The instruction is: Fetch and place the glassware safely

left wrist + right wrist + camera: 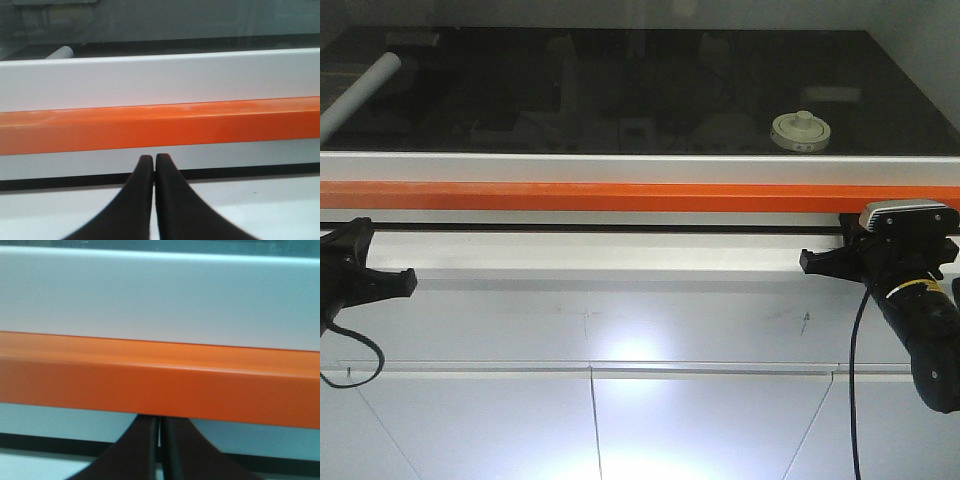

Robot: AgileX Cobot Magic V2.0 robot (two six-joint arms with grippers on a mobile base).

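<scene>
The glassware (800, 130), a small squat jar with a round cream-white lid and a central knob, stands on the dark glossy surface at the back right of the front view. Both arms sit low, on my side of the orange bar (640, 196). My left gripper (412, 282) is at the left edge, far from the jar, its black jaws pressed together with nothing between them (153, 159). Below the jar and in front of the bar is my right gripper (806, 262), also shut and empty (159, 420), with its tips under the bar's edge. Neither wrist view shows the jar.
A grey tube (360, 92) lies slanted at the back left of the dark surface (620, 90); its end (61, 52) shows in the left wrist view. A white rail (620, 165) and the orange bar run across between the grippers and that surface. A white ledge (600, 265) lies below.
</scene>
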